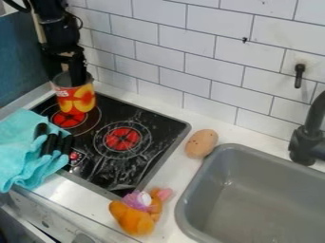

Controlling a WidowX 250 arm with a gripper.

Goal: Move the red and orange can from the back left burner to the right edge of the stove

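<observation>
At the upper left the black gripper (pixel 77 71) hangs down at the open top of a can (pixel 77 98), overlapping its rim. The can is red and yellow with orange fruit shapes, and it stands upright on the stove's back left burner. A turquoise cloth (pixel 24 149) lies bunched over the stove's left edge, with black knobs or handles (pixel 54 142) beside it. On the front counter edge rests an orange plush toy (pixel 134 218) with purple, white and pink parts. A brown, potato-like object (pixel 202 143) lies between stove and sink.
The black stove top (pixel 136 124) has red burner centers. At the right is a grey sink (pixel 266 201) with a black faucet (pixel 306 142) at its back edge. A white tiled wall (pixel 190 61) runs behind the counter, with a black hook (pixel 299 76) on it.
</observation>
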